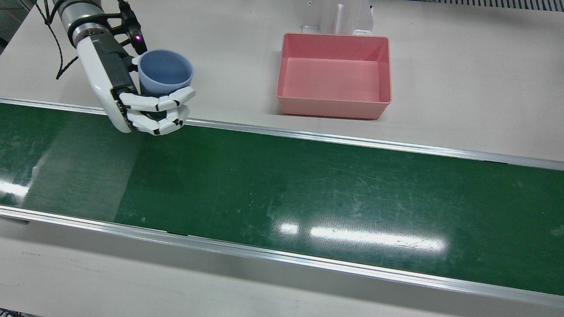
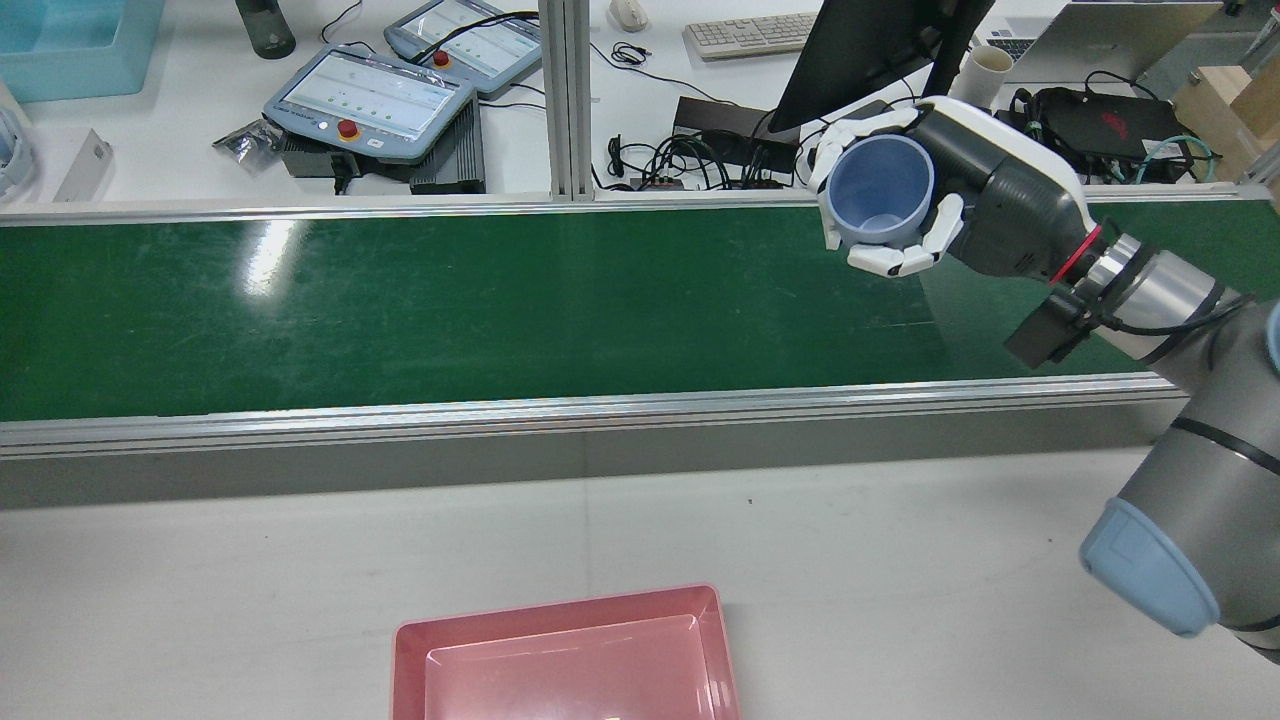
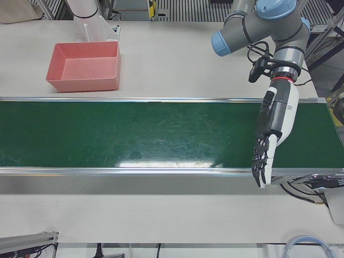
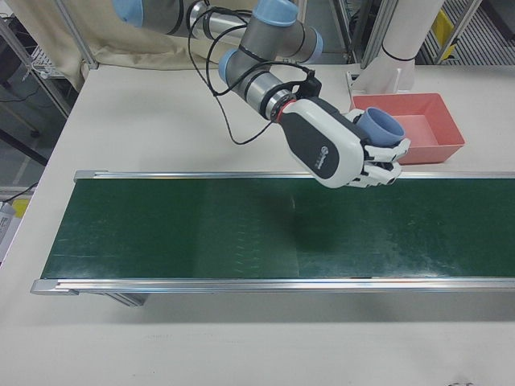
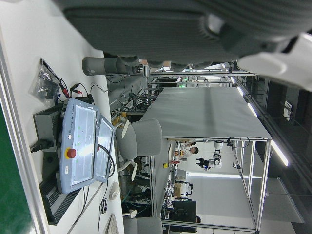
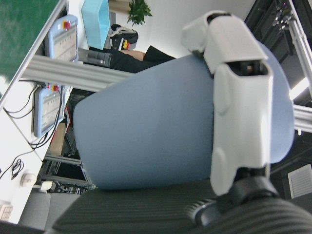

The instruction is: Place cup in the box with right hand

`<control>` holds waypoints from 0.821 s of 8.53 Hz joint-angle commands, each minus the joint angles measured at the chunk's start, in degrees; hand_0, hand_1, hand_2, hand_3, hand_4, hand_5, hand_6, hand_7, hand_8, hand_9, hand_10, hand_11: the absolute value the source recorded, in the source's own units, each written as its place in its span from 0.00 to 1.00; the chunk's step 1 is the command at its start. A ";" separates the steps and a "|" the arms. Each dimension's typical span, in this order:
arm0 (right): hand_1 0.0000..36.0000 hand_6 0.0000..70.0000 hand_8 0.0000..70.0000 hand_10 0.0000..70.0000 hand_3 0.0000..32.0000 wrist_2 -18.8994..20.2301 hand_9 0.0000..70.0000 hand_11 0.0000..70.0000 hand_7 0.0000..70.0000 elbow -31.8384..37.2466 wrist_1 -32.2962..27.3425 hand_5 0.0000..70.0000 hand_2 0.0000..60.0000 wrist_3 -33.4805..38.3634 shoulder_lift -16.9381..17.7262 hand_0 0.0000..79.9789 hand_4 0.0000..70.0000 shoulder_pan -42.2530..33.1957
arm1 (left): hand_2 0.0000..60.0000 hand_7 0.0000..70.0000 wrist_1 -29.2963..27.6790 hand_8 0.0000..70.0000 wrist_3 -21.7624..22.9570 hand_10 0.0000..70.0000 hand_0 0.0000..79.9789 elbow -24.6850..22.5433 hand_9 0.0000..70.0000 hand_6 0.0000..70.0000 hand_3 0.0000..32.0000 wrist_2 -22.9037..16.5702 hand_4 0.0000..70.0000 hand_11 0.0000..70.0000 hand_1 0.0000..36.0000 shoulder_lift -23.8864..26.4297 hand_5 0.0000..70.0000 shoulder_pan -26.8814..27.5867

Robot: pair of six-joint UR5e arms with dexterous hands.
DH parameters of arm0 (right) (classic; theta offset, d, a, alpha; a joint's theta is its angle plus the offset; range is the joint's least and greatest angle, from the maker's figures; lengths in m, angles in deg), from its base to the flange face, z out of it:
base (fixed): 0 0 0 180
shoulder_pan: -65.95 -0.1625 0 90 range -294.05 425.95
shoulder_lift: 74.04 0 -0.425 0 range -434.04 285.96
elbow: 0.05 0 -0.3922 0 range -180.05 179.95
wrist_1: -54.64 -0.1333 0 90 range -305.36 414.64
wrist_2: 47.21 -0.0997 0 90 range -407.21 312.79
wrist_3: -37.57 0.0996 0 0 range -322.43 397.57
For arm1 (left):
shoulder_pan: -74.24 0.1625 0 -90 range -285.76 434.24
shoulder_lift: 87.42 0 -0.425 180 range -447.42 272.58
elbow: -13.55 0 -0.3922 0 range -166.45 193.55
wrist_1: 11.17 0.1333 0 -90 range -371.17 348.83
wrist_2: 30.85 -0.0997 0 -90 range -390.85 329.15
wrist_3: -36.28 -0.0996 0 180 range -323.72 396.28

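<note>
A light blue cup (image 1: 164,71) sits upright in my right hand (image 1: 110,75), whose white fingers (image 1: 154,103) wrap round its side. The hand holds it in the air over the belt's robot-side edge, well to the side of the empty pink box (image 1: 332,77). The rear view shows the cup (image 2: 880,190) in the right hand (image 2: 985,210) and the box (image 2: 560,665) on the white table. The right hand view is filled by the cup (image 6: 146,141) with a finger (image 6: 239,112) across it. My left hand (image 3: 269,140) is open and empty, fingers straight, over the belt's other end.
The green conveyor belt (image 1: 282,185) with metal side rails runs across the table between the operators' side and the box. A white pedestal (image 1: 339,17) stands just behind the box. Teach pendants (image 2: 370,100) and cables lie beyond the belt.
</note>
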 commanded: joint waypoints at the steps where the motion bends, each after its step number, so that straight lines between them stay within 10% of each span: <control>1: 1.00 0.80 1.00 1.00 0.00 1.65 1.00 1.00 1.00 -3.10 1.62 0.45 1.00 -3.86 -1.76 1.00 1.00 17.67 | 0.00 0.00 0.00 0.00 0.00 0.00 0.00 0.00 0.00 0.00 0.00 0.00 0.00 0.00 0.00 -0.04 0.00 0.00; 7: 1.00 0.77 1.00 1.00 0.00 -14.26 1.00 1.00 1.00 -2.57 0.92 0.43 1.00 -7.74 0.41 0.98 0.73 38.75 | 0.00 0.00 0.00 0.00 0.00 0.00 0.00 0.00 0.00 0.00 0.00 0.00 0.00 0.00 0.00 -0.04 0.00 0.00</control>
